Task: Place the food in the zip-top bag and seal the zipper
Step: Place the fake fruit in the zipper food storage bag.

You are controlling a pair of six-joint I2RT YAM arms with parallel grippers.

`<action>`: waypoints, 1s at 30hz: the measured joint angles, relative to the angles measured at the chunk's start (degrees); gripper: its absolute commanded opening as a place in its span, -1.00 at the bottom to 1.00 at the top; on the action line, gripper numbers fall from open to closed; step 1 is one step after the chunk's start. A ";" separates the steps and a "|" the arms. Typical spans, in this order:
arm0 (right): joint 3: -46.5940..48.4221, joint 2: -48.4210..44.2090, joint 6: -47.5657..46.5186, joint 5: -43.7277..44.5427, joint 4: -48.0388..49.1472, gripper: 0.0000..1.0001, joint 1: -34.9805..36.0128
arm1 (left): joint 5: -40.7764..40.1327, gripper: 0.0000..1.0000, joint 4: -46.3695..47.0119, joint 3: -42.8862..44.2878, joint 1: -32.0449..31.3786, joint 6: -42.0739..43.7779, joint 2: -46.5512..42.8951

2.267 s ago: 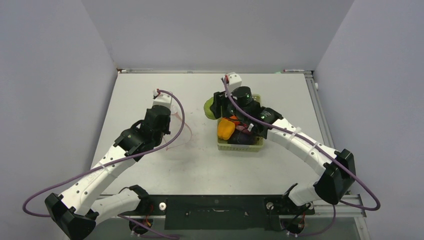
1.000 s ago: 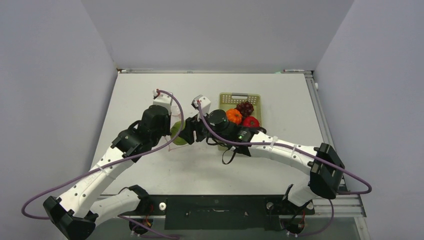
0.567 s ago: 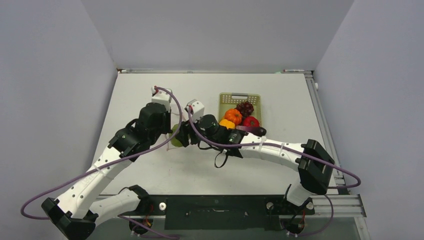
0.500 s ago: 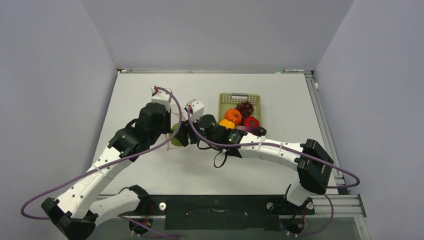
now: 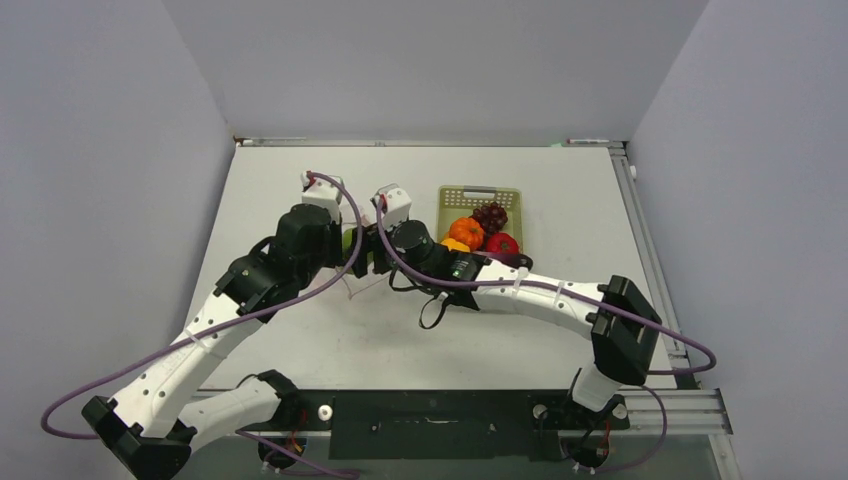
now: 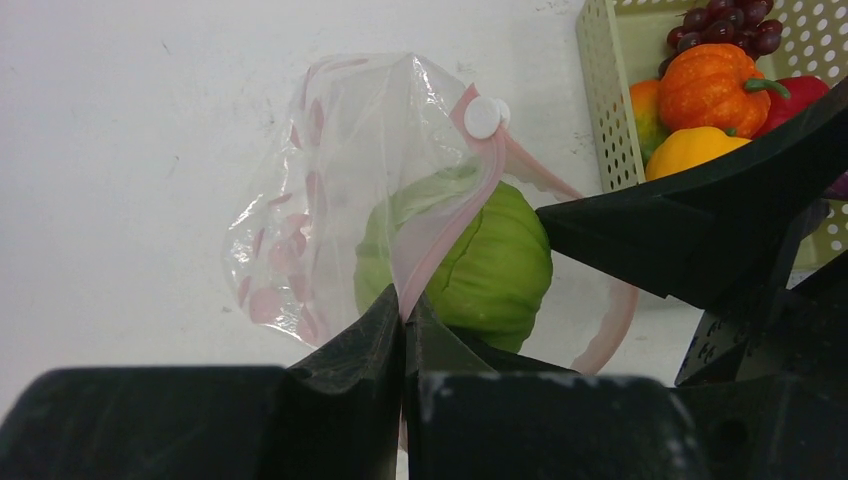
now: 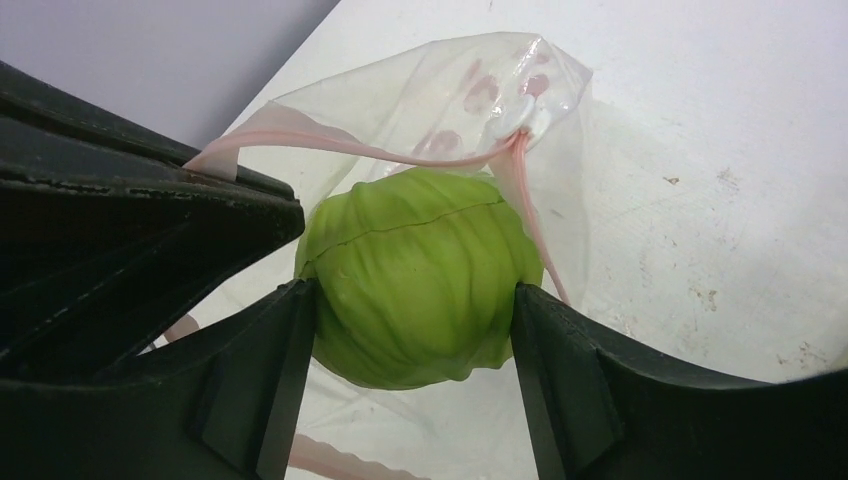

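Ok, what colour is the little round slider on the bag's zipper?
White: the slider sits on the pink-red zipper; the left wrist view shows it best.

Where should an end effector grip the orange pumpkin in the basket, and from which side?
Grip the orange pumpkin across its round ribbed body, coming from above. It lies on top of the pile, and the walls of the green basket probably block any sideways approach. Its green stem looks too thin to hold.

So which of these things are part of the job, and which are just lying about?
Part of the job: zip-top bag, its zipper pinched by the left gripper; green cabbage in the right gripper; pumpkin, yellow pepper, red pepper, grapes.
Just there: pale green basket, table.
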 measured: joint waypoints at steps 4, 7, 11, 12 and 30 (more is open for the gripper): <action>0.92 1.05 0.59 0.50 0.15 0.82 0.07 | 0.04 -1.00 -0.33 0.07 0.00 -0.76 0.00; 0.94 1.22 0.90 0.72 0.17 1.00 0.28 | 0.22 -1.00 -0.66 0.50 0.00 -1.22 0.00; 0.94 1.22 1.16 1.03 0.46 0.87 0.39 | 0.17 -1.00 -0.94 0.90 0.00 -1.81 0.07; 0.94 1.20 1.20 1.05 0.50 0.87 0.44 | 0.13 -1.00 -0.96 0.94 0.00 -2.03 0.07; -3.61 -11.63 1.18 4.26 -3.21 0.89 0.44 | -1.81 -1.00 -1.18 2.34 0.07 -2.47 0.48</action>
